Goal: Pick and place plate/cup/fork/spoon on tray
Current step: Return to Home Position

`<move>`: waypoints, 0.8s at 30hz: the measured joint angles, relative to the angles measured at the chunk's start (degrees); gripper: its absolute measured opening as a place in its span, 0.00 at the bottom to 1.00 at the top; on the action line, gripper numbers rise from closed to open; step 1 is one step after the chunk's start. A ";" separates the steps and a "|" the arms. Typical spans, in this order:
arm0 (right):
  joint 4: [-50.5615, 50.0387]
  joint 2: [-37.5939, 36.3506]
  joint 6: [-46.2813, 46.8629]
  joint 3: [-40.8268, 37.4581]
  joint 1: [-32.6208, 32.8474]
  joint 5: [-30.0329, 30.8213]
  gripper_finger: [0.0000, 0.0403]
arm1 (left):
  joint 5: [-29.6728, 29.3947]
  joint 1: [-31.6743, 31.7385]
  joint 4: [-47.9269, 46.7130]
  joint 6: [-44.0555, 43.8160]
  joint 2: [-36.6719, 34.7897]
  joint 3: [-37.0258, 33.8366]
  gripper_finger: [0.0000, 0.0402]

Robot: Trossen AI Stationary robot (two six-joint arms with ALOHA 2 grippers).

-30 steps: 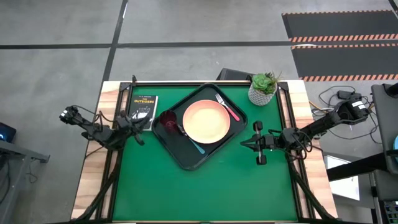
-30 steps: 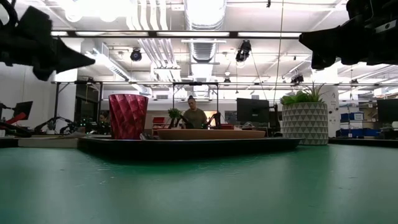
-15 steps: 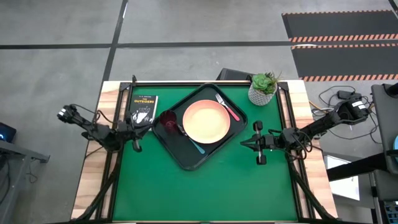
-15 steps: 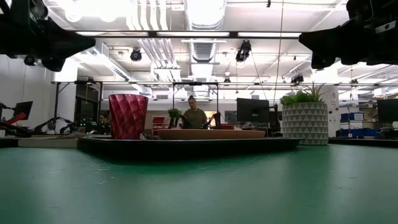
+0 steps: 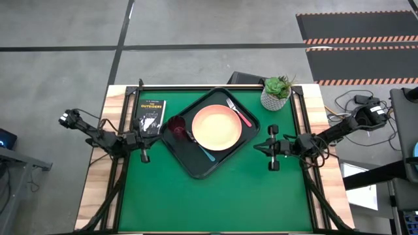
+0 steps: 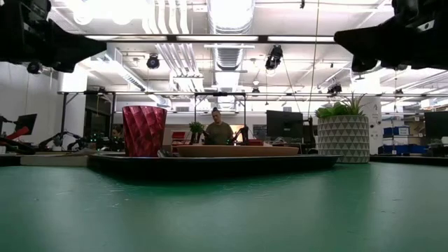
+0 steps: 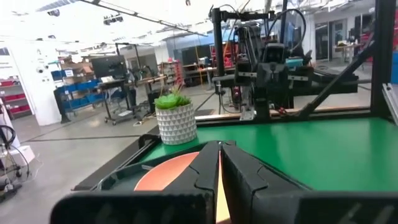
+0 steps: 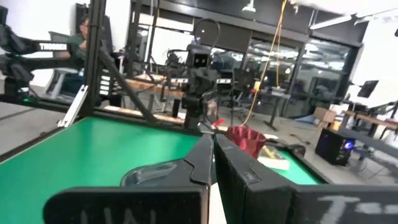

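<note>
The black tray point(image 5: 189, 166) lies slantwise on the green table. On it are the peach-pink plate point(image 5: 216, 126), the maroon cup point(image 5: 176, 126) to the plate's left, the pink-handled fork point(image 5: 239, 113) at the plate's far right, and the teal-handled spoon point(image 5: 204, 150) at its near left. My left gripper point(image 5: 147, 139) is shut and empty, left of the tray, near the table's left edge. My right gripper point(image 5: 256, 147) is shut and empty, right of the tray. In the low view the cup point(image 6: 144, 130) stands upright and the plate point(image 6: 234, 150) lies flat.
A small black book point(image 5: 151, 113) lies at the far left, beside the tray. A white pot with a green plant point(image 5: 277, 93) stands at the far right corner. The near half of the green table point(image 5: 215, 202) is bare. A person sits far behind the table point(image 6: 218, 129).
My left gripper has shifted slightly toward the table's near side and turned at the wrist; it stays shut and empty. The tableware and tray have kept still.
</note>
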 joint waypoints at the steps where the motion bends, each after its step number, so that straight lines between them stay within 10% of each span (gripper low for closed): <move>1: 0.13 -0.24 -0.35 0.00 0.00 0.10 0.02 | -0.02 0.00 -0.59 -0.04 -0.41 0.00 0.00; 24: -16.34 -19.98 -6.34 0.00 0.00 3.07 0.02 | -3.21 0.07 -3.68 -4.50 -1.31 -0.07 0.00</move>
